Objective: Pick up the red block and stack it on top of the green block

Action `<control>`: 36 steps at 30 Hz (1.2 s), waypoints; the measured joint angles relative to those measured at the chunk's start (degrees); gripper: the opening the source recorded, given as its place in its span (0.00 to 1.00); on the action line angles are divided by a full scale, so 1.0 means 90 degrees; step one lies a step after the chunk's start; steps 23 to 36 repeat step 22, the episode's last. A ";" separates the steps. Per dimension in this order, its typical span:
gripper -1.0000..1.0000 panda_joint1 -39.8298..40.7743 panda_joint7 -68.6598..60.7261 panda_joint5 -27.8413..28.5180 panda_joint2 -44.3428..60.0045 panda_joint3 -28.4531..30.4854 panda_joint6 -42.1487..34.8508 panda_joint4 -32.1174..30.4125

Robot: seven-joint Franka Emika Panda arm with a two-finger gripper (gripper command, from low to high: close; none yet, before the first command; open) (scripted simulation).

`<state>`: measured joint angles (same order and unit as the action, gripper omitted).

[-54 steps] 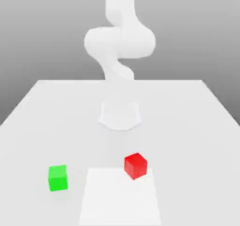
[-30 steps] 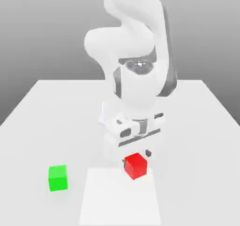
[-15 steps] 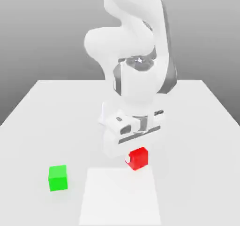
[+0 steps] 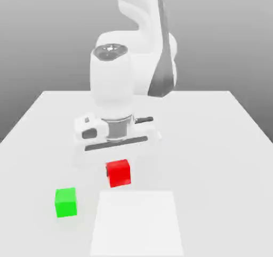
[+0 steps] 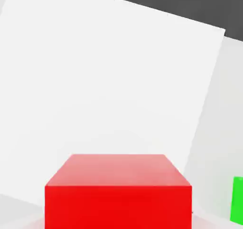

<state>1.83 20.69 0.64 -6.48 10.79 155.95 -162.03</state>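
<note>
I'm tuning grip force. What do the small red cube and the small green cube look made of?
Small red cube: looks like rigid matte plastic, flat even colour, crisp edges, no gloss; uncertain, since it is a render. Small green cube: same look, plain and unmarked.

1. A small bright red cube [image 5: 118,191] sits closest to the camera, its flat top and one plain side face showing.
2. A small bright green cube [image 5: 237,199] stands apart from the red one, off to its side, cut by the frame's edge.
3. A pale white tabletop [image 5: 95,81] spreads beneath both cubes.
4. A dark grey band [image 5: 190,0] lies beyond the table's far edge.
</note>
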 joint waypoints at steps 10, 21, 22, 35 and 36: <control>0.00 0.0833 -0.0021 0.0175 0.0288 0.0780 -0.0313 0.0578; 1.00 0.0858 -0.0826 -0.0942 0.1595 0.0548 0.0840 0.0661; 1.00 0.0858 -0.0826 -0.0942 0.1595 0.0548 0.0840 0.0661; 1.00 0.0858 -0.0826 -0.0942 0.1595 0.0548 0.0840 0.0661; 1.00 0.0858 -0.0826 -0.0942 0.1595 0.0548 0.0840 0.0661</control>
